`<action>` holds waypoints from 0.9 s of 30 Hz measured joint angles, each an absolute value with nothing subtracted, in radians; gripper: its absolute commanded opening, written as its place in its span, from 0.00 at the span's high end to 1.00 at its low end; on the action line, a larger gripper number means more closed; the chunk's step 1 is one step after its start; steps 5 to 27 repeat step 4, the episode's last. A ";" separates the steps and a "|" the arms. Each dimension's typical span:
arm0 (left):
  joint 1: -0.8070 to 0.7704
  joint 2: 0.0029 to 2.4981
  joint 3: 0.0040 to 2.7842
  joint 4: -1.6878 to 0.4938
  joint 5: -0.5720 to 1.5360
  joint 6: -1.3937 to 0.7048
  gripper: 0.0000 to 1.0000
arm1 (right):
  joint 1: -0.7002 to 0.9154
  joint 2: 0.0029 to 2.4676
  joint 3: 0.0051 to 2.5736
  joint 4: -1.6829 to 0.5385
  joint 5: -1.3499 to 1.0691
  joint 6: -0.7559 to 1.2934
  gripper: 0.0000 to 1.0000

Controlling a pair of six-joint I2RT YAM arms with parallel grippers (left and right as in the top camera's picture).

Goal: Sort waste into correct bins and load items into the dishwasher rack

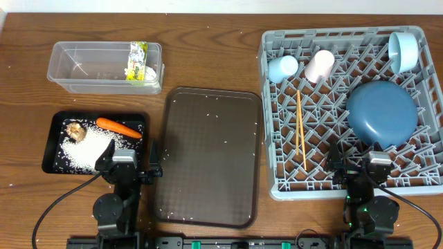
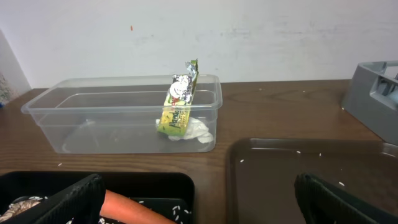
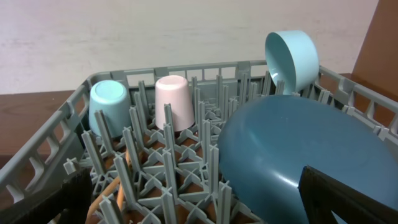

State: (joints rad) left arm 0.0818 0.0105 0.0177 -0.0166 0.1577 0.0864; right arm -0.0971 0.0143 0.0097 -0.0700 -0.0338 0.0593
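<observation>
Wooden table (image 1: 208, 62): black tray (image 1: 52, 138) ahead of left gripper (image 1: 129, 158), dark-blue bowl (image 1: 382, 114) ahead of right gripper (image 1: 374, 160), both spread wide, empty.

Overhead looks down; 2 low wrist views face tub (image 2: 93, 134) and rack (image 3: 134, 180).

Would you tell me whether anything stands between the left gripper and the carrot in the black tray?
Nothing visible does: the carrot lies bare in the tray, just ahead of the open left gripper.

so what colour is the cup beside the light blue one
Pale pink. The pink cup shows best in the right wrist view.
</observation>
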 measured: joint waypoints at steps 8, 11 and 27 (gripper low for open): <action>0.082 0.010 0.018 -0.017 0.158 0.086 0.02 | -0.097 0.014 0.010 -0.070 -0.034 0.059 0.01; 0.082 0.010 0.018 -0.017 0.158 0.086 0.02 | -0.097 0.014 0.010 -0.070 -0.034 0.059 0.01; 0.082 0.010 0.018 -0.017 0.158 0.086 0.02 | -0.097 0.014 0.010 -0.070 -0.034 0.059 0.01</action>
